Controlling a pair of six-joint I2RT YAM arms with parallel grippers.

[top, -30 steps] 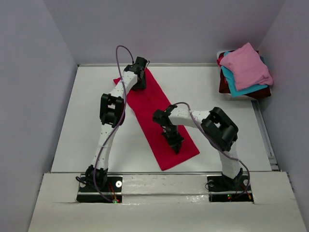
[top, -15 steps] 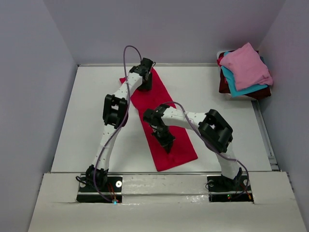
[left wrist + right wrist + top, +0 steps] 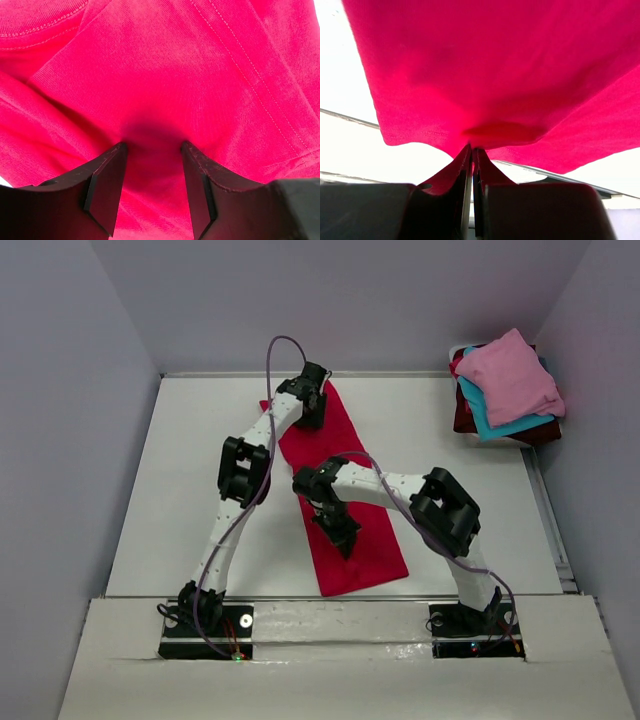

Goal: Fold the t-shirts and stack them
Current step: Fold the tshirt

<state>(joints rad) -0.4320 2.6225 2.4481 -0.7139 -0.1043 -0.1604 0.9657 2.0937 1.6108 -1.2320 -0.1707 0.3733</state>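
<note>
Fingers (image 3: 535, 210) of the right gripper (image 3: 472, 155) are pressed together, with a thin fold of the red shirt (image 3: 372, 552) pinched between them, and the cloth spreads away from the tips with its hemmed edge showing on the left. On the left gripper (image 3: 152, 150) the fingers (image 3: 105, 185) stand apart, their tips down against the same red cloth, which shows in the gap between them; a stitched seam runs across the fabric just beyond. From above, the red shirt lies as a long narrow strip on the white table (image 3: 450, 490), slanting from the far middle toward the near middle. The left gripper sits at its far end and the right gripper on its near half. At the far right corner, well apart from the strip, a pink shirt (image 3: 510, 375) lies on top of a teal shirt (image 3: 497, 423) and a dark maroon shirt (image 3: 464, 418).
</note>
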